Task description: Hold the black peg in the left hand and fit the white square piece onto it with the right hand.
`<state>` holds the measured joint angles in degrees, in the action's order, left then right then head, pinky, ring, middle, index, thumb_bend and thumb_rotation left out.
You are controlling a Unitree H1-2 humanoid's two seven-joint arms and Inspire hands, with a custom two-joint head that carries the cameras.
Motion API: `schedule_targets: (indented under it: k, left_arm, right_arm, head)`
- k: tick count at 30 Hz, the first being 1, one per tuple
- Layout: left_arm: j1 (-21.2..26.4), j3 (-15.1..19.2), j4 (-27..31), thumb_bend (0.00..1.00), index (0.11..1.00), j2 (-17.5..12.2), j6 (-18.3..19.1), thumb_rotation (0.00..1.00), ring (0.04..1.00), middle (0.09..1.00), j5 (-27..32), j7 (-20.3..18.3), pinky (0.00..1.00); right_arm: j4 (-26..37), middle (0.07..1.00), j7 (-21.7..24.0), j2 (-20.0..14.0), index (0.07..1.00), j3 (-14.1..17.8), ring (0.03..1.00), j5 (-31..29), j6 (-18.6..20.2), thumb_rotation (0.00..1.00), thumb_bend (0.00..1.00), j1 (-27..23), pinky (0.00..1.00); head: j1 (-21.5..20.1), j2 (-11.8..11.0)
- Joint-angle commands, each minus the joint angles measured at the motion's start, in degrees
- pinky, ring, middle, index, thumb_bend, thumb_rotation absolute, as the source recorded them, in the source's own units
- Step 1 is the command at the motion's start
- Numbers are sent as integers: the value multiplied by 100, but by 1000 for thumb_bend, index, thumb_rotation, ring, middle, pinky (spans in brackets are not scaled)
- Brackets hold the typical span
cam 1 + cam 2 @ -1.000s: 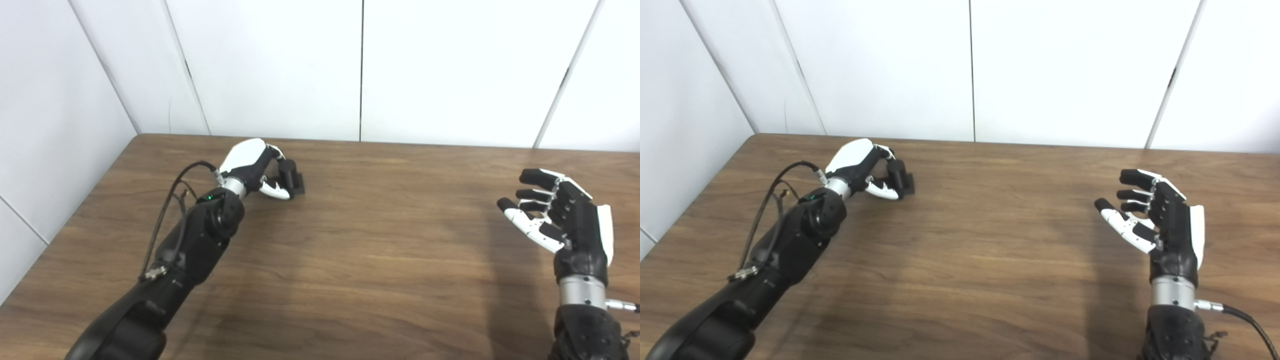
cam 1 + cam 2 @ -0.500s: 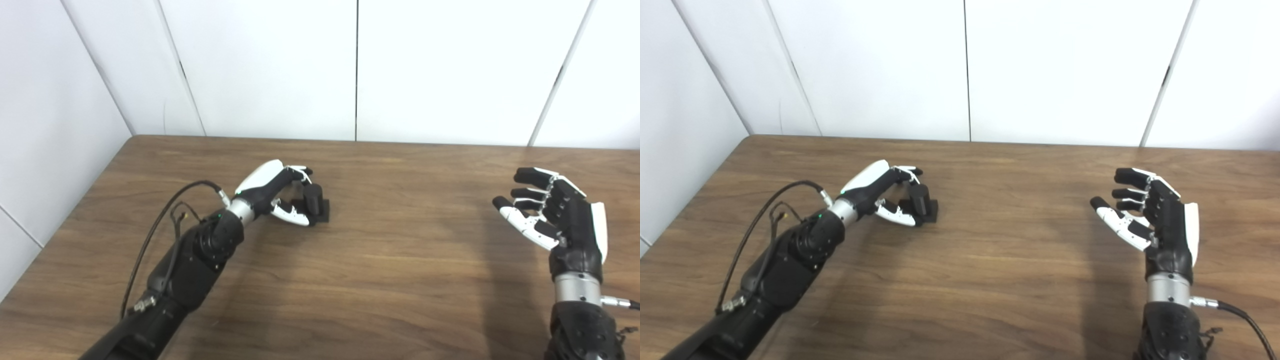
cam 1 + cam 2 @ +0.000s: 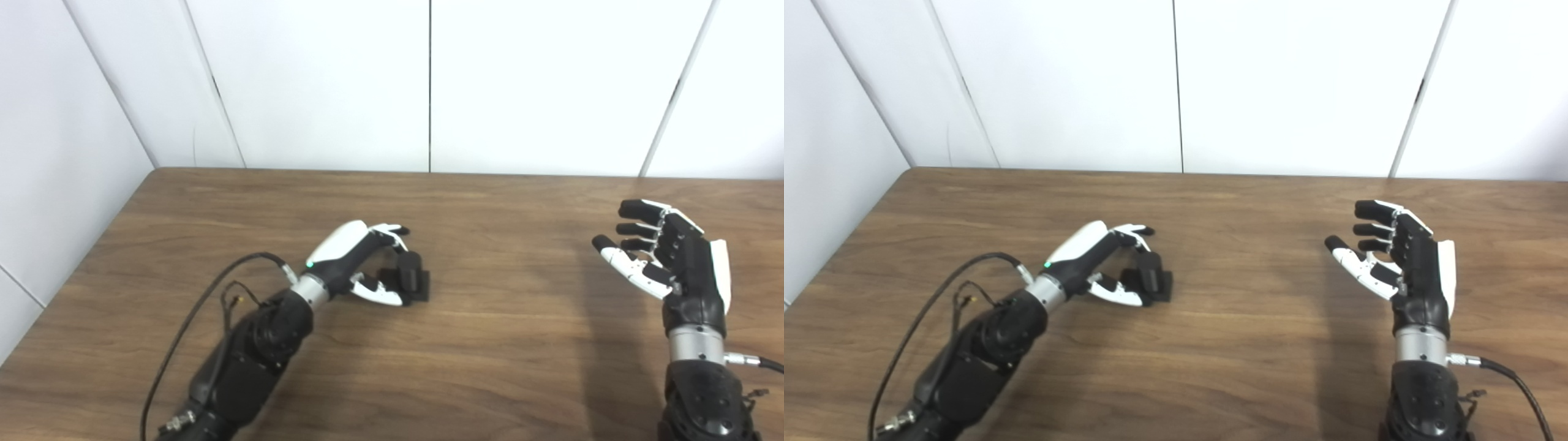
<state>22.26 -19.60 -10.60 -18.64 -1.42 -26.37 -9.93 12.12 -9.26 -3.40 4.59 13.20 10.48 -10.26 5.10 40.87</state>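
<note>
The black peg (image 3: 410,275) stood near the middle of the wooden table (image 3: 490,343), gripped between the thumb and curled fingers of the left hand (image 3: 361,263); well to the peg's right, the right hand (image 3: 674,263) hung spread and empty

wooden table (image 3: 490,367) — black peg (image 3: 411,278) on it

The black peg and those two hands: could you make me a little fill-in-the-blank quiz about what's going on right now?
1. The black peg stands on the ____ table.
2. The ____ hand has its fingers around the peg.
3. The right hand is open and holds ____.

Missing words: wooden; left; nothing
</note>
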Motion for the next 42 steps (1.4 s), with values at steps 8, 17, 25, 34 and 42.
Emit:
schedule_targets:
  k: [8,17,25,34,42]
  left_arm:
    - [-217,-314,223,521,492,351,-134,76,961,920,-276,-41,915]
    - [-269,-485,269,520,491,520,-368,79,957,917,-358,-1,893]
    - [-455,-557,324,519,491,616,-553,79,950,910,-385,47,881]
    - [-579,-508,471,521,492,480,-581,77,955,914,-450,85,897]
    - [-585,-486,495,521,493,418,-568,77,956,916,-466,21,884]
  right_arm:
    - [304,689,22,-11,650,33,629,-58,-41,100,552,-241,564]
    - [327,684,38,-33,649,35,618,-59,-35,103,560,-263,555]
    - [334,677,18,-34,638,46,631,-10,14,117,562,-324,558]
    - [493,685,-16,-83,647,110,650,58,132,148,566,-354,573]
    - [686,687,92,-404,647,388,635,-51,374,166,570,-513,578]
  head:
    - [-42,40]
    - [-242,110]
    - [-341,147]
    - [-1391,136]
    - [-1546,161]
